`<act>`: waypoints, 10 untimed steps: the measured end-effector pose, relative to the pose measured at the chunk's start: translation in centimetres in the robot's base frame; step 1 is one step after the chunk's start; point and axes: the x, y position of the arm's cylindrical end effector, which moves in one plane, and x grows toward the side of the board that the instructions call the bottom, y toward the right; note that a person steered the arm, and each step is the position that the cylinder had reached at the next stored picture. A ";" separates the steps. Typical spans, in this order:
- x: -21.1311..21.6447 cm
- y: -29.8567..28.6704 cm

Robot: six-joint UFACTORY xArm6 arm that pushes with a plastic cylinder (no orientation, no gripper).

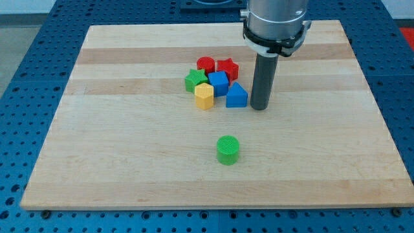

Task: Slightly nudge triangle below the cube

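Wooden board [129, 162], perhaps seven blocks.

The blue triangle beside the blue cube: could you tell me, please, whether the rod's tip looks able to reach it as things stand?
Probably yes. My tip stands just to the view's right of the blue triangle, with nothing between them; the blue cube and the other blocks lie on its far side.

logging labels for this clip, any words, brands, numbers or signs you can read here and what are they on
None: no readable text appears anywhere in the camera view.
The wooden board is plain wood grain.
The blocks, including the blue triangle, blue cube and green cylinder, carry no markings.
The arm's grey housing above my tip, which sits just to the view's right of the blue triangle, shows no label.
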 end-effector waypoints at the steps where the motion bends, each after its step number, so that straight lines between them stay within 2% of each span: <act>1: -1.3 0.0; 10: -2.1 -3.2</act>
